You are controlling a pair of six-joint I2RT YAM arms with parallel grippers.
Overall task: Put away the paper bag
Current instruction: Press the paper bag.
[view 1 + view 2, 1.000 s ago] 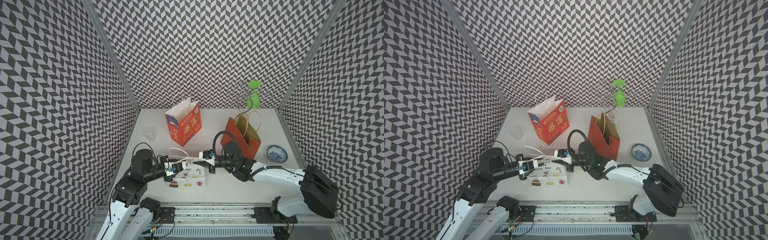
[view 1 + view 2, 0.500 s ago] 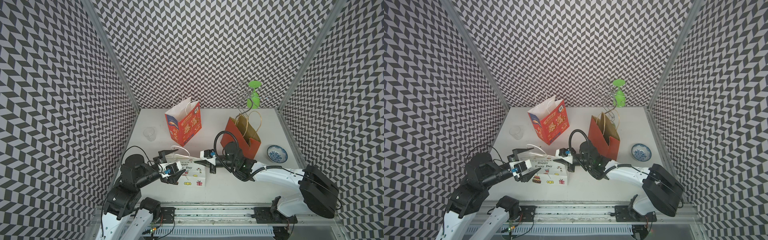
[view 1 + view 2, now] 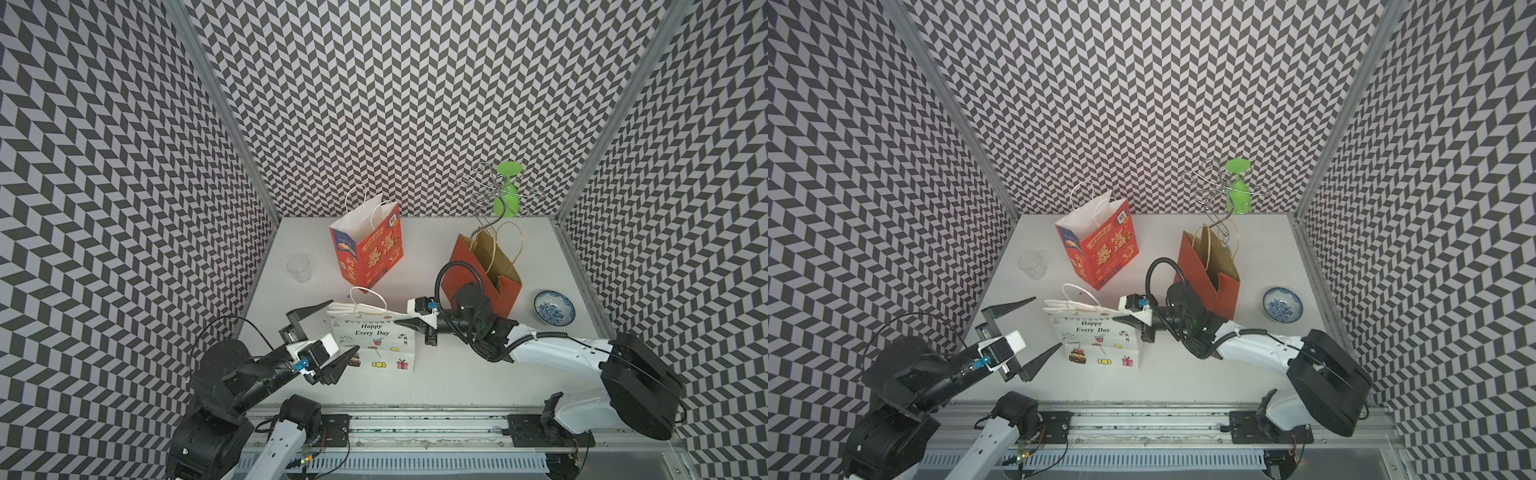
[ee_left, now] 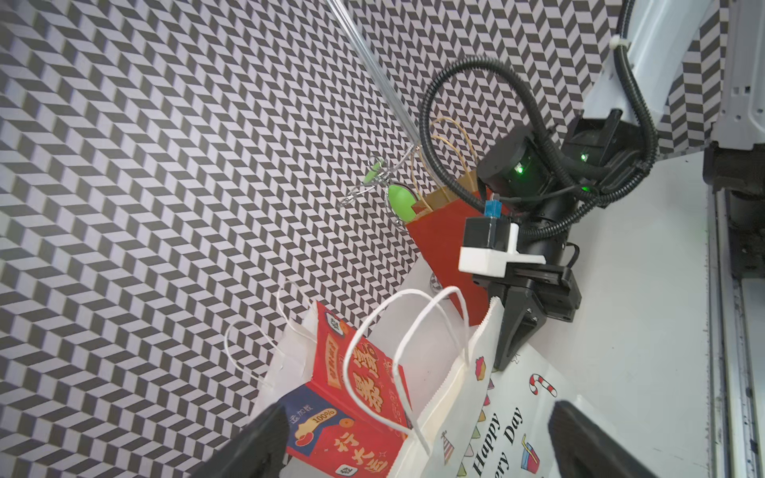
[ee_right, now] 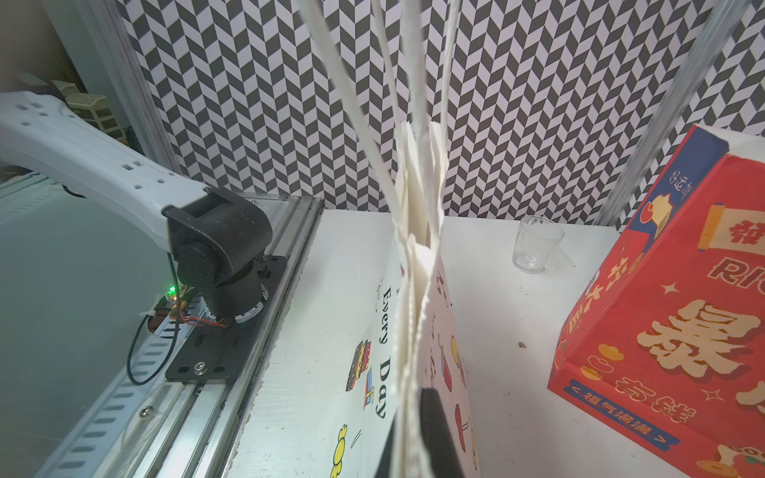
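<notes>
Paper bag (image 3: 374, 345) (image 3: 1096, 340): at the front of the table (image 3: 424, 257), between the two arms.

Right gripper (image 3: 400, 322) is clamped together on the bag's top edge at its right corner. In the right wrist view one dark finger (image 5: 434, 430) lies against the pressed paper. Left gripper (image 3: 345, 324) is spread wide and holds nothing, sitting at the bag's left edge. Whether it touches the paper, cannot tell.

Surroundings:
- Printed red bag (image 3: 370, 257) stands upright just behind the paper bag, mouth open, apart from it.
- Plain red bag (image 3: 509, 293) with brown lining stands close behind the right wrist.
- Cup (image 3: 298, 268), clear, sits near the left wall, well apart from the bags.
- Bowl (image 3: 554, 307), blue-patterned, sits near the right wall.
- Wire rack (image 3: 484, 195) stands in the back right corner, with a green glass (image 3: 507, 199) hanging upside down on it.

Look of the paper bag:
- It is white and flattened, its sides pressed together in the right wrist view (image 5: 414, 331).
- The front face reads "Happy Every Day", with small pictures of a cake, a candy cane, a sweet and a gift box.
- The top edge is serrated.
- Two white cord handles (image 3: 368, 297) loop up from the top.
</notes>
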